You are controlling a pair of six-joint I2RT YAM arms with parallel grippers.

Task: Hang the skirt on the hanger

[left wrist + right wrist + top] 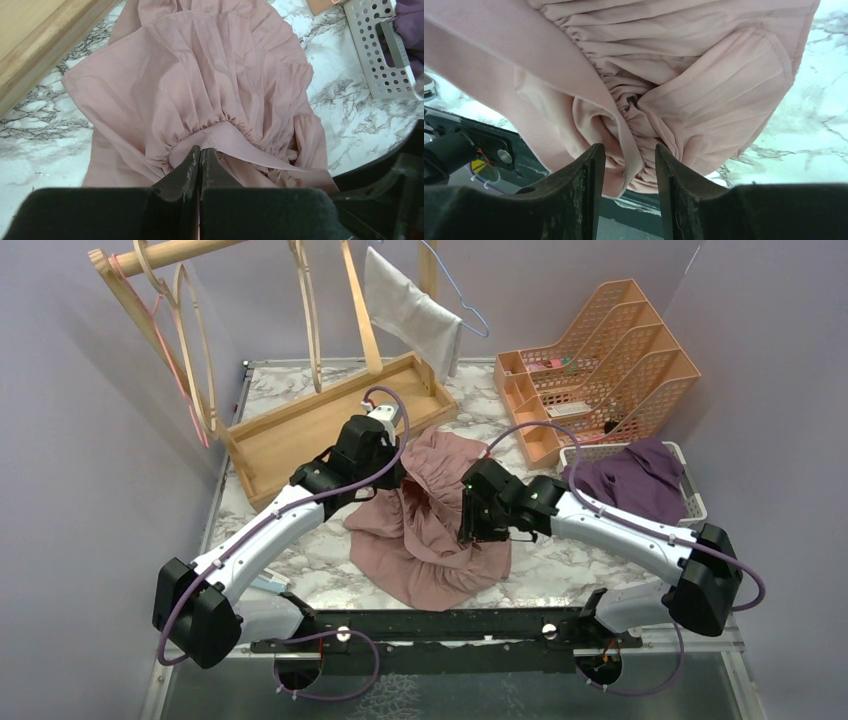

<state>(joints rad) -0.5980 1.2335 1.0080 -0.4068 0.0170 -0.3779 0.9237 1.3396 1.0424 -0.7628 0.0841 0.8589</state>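
Observation:
The pink skirt lies bunched on the marble table between my arms. My left gripper is shut on its gathered waistband; in the left wrist view the fingertips pinch the band's edge, with the skirt spreading beyond. My right gripper is open at the skirt's right side. In the right wrist view, a fold of the skirt hangs between its spread fingers. A blue wire hanger hangs at the back, with a white cloth draped on it.
A wooden tray lies at back left under a wooden rack with hoops and a pink hanger. An orange file organiser stands back right. A white basket holds a purple garment.

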